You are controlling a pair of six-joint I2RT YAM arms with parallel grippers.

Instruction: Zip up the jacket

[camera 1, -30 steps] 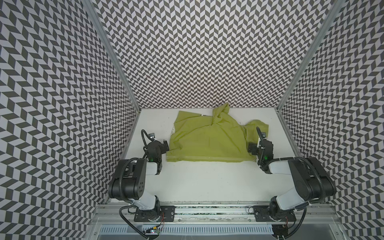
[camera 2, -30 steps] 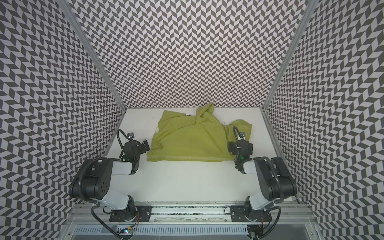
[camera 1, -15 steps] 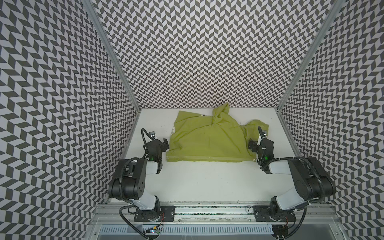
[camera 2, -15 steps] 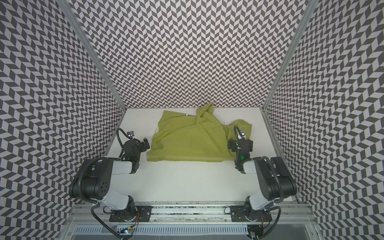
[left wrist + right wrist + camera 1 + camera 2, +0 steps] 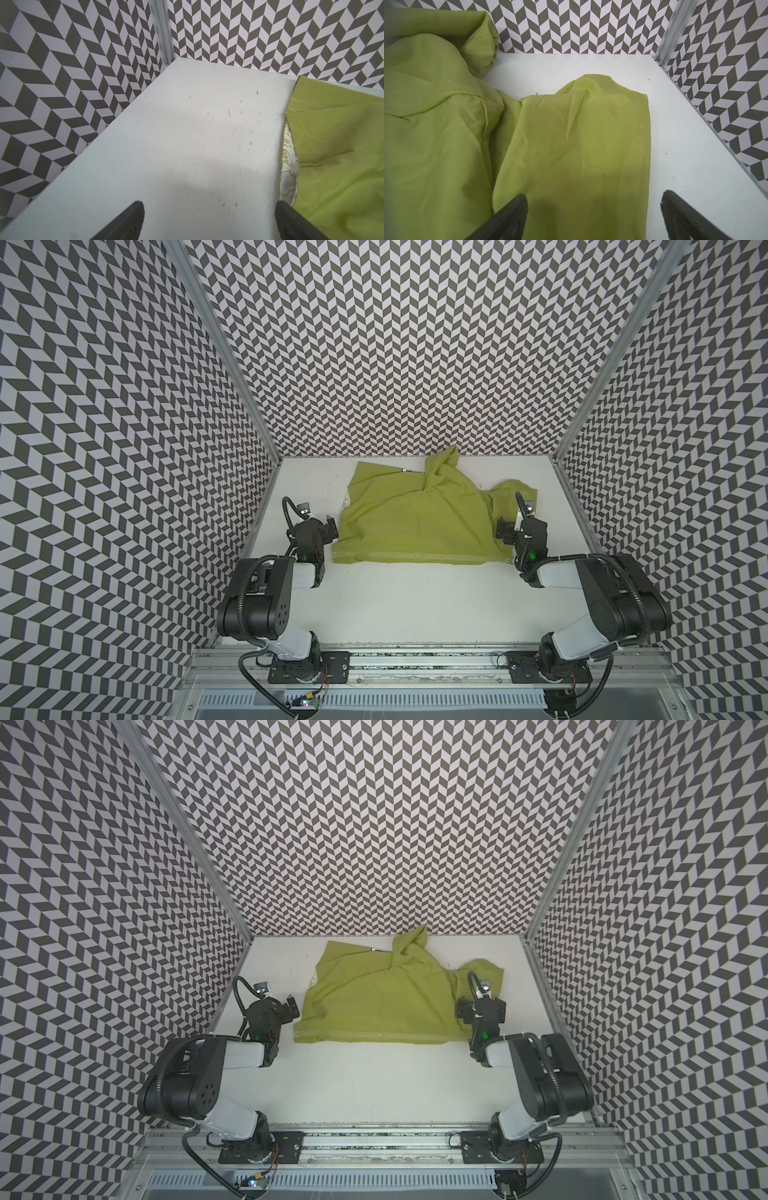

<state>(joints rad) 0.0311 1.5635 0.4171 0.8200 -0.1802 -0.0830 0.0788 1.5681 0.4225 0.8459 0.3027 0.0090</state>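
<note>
The lime-green jacket [image 5: 415,522] [image 5: 378,1006] lies rumpled on the white table [image 5: 415,614], toward the back. A pale zipper strip [image 5: 415,567] [image 5: 374,1039] runs along its near edge. My left gripper [image 5: 329,526] [image 5: 291,1006] is open, low beside the jacket's left edge. In the left wrist view its jaws [image 5: 208,207] stand over bare table, with the jacket [image 5: 332,155] and its white patterned lining [image 5: 287,158] to one side. My right gripper [image 5: 505,529] [image 5: 463,1011] is open at the jacket's right side. In the right wrist view, the gripper [image 5: 593,199] hovers above a flat sleeve [image 5: 581,135].
Chevron-patterned walls [image 5: 395,364] enclose the table on the left, back and right, with metal posts [image 5: 232,364] in the corners. Both arm bases sit on a rail [image 5: 415,668] along the front edge. Bare table lies between the jacket and the rail.
Both grippers have shifted only slightly and stay open. The jacket has not moved.
</note>
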